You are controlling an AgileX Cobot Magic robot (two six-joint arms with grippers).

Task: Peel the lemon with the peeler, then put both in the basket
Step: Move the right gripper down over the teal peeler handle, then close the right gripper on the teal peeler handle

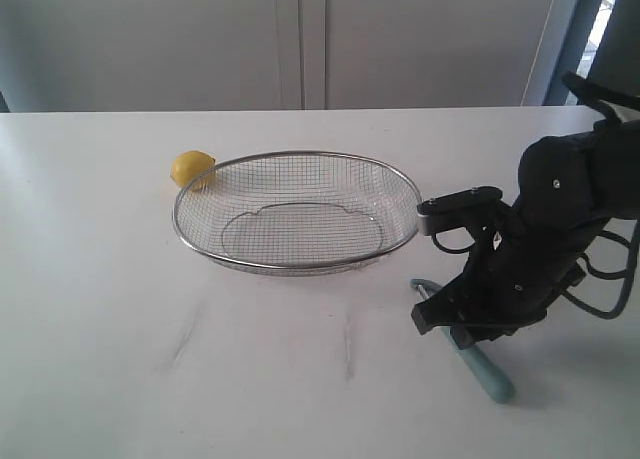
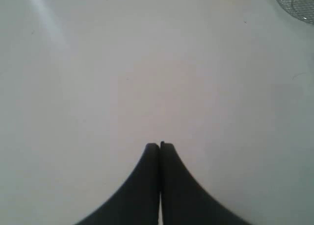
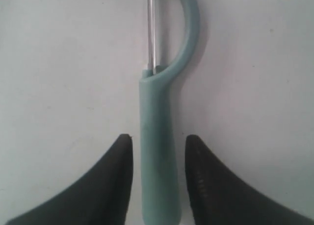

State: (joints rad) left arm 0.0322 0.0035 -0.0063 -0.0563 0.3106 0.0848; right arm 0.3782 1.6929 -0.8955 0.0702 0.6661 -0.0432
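Right gripper (image 3: pixel 159 137) straddles the peeler (image 3: pixel 157 112), jaws spread; left gripper (image 2: pixel 160 145) closed tight.

Lab-like indoor workspace, bare white table (image 1: pixel 90 309), plain grey cabinet panels (image 1: pixel 150 39) behind

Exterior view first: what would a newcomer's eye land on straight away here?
The wide silver wire-mesh basket sits mid-table, the small bright yellow lemon just outside its far-left rim. At the right, the black right gripper straddles the slim pale teal peeler lying on the white table, jaws open.
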